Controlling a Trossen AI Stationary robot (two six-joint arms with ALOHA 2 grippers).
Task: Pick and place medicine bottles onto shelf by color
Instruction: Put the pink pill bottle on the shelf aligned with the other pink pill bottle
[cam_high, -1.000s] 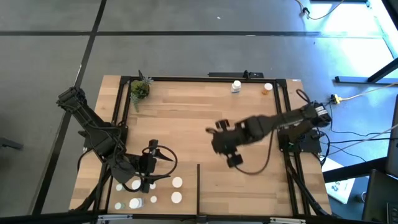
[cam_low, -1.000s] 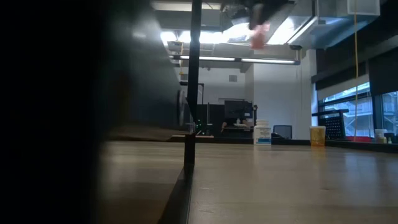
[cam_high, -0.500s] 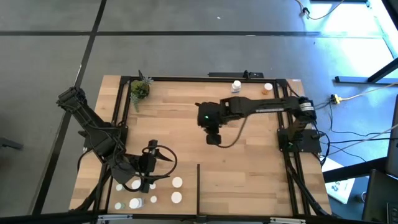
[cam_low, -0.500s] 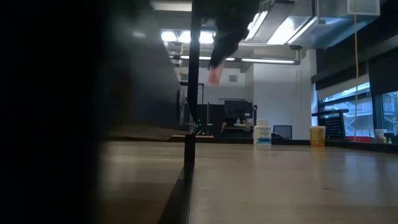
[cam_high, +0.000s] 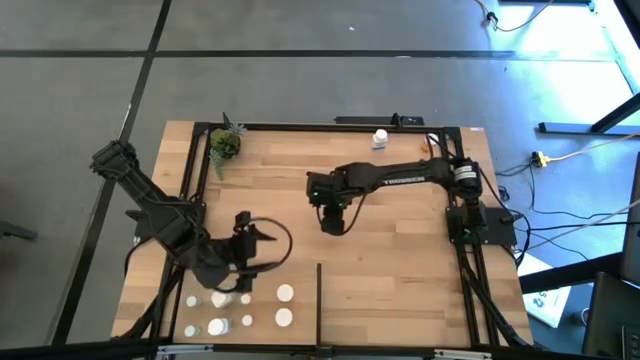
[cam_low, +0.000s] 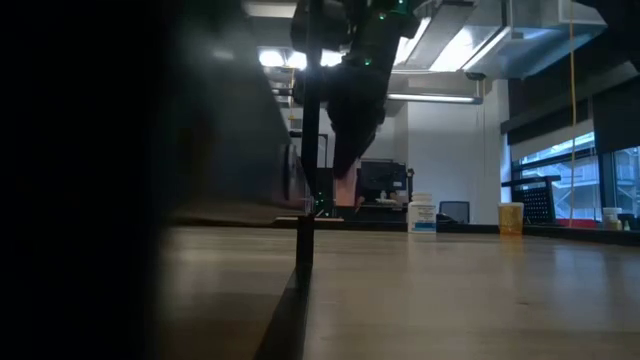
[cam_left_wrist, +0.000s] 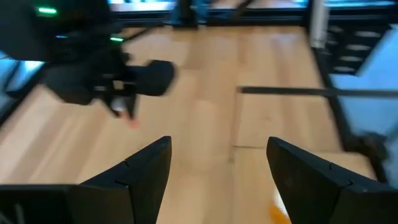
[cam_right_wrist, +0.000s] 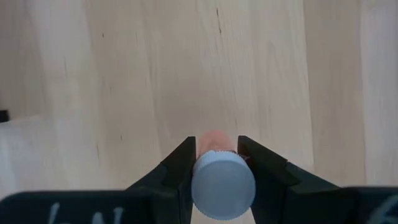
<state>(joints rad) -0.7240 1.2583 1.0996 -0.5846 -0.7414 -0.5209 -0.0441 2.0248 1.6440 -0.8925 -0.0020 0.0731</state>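
Observation:
My right gripper (cam_high: 331, 222) hangs over the middle of the light-wood shelf (cam_high: 400, 260), shut on a small medicine bottle (cam_right_wrist: 216, 142) with a pinkish-orange body and a white cap (cam_right_wrist: 222, 178). The bottle's body shows below the fingers in the low view (cam_low: 345, 190). My left gripper (cam_high: 255, 237) is open and empty above the shelf's near left part, just beyond several white-capped bottles (cam_high: 284, 294) standing on their bases. One white bottle (cam_high: 380, 138) stands at the far edge. My right gripper pinches the bottle between its two fingers, at the sides just under the cap (cam_right_wrist: 198, 163). The fingers come from above, pointing steeply down. The cap faces up toward the wrist and the body (cam_low: 345, 195) sticks out below the fingertips, lifted clear of the shelf.
A small green potted plant (cam_high: 225, 145) stands in the far left corner. A thin black divider strip (cam_high: 319, 292) runs in from the near edge at mid-width. Black bars (cam_high: 460, 170) frame the wood. Bare wood lies right of the divider.
My right gripper has swung toward the table's left and far side and sunk toward the shelf, turning as it went, with the bottle still held. My left gripper has moved a little toward the far side, off the group of bottles, turning slightly.

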